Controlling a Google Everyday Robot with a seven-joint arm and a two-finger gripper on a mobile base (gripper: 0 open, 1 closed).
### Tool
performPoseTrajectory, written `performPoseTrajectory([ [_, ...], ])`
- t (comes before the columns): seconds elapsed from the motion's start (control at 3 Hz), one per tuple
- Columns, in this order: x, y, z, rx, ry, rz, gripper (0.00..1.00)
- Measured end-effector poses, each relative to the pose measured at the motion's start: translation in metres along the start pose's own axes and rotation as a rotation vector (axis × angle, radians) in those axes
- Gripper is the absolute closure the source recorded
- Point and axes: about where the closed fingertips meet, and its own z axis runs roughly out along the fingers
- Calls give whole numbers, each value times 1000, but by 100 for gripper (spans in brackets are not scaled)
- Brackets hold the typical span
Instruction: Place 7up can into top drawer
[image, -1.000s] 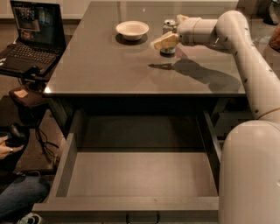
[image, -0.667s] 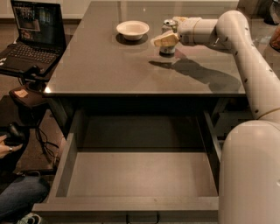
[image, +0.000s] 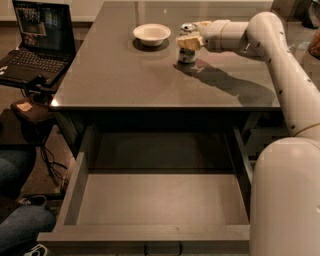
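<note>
A small white-and-green 7up can (image: 187, 56) with a silver top is shown standing far back on the dark grey desk (image: 125, 75), near a white bowl (image: 151, 33). The white arm's pincer (image: 190, 42) is set around its middle; whether it is clenched cannot be told. Once the grasp is complete, the can must be lifted and carried to the wide grey top drawer (image: 80, 185), open below.

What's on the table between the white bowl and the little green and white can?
Nothing: in the camera view only bare grey tabletop separates the round white bowl from the white-and-green 7up can, with the gripper at the can.
</note>
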Motion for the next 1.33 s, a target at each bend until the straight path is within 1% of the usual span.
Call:
performPoseTrajectory([
  [0.33, 4, 4, -7, -6, -1, 7, 88],
  [0.67, 10, 20, -46, -34, -36, 16, 100],
  [1.0, 24, 63, -103, -96, -84, 5, 100],
  [1.33, 53, 122, -160, -193, -105, 44, 100],
])
